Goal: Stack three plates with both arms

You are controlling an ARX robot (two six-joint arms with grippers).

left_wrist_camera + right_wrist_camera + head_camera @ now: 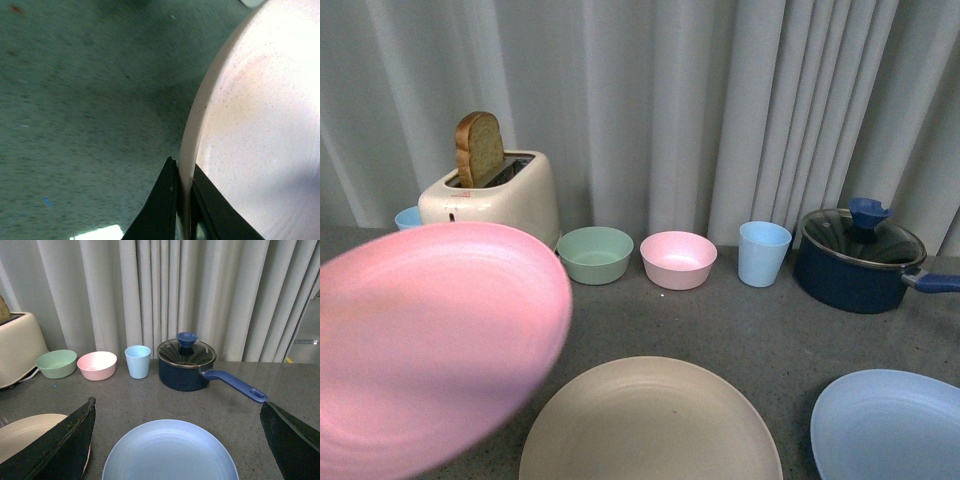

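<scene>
Pink plate (430,350) hangs tilted above the surface (760,320), rim pinched in the left claw (184,169). The right claw (177,402) gapes empty above the light blue plate (170,452), with the beige plate (650,420) lying between. All look stiff, light and matte: take the thin rim, but expect pivoting.

My left gripper (183,167) is clamped on the rim of the pink plate (250,125), black jaws pressed to both its faces. My right gripper (177,404) hangs with jaws spread wide.
</scene>
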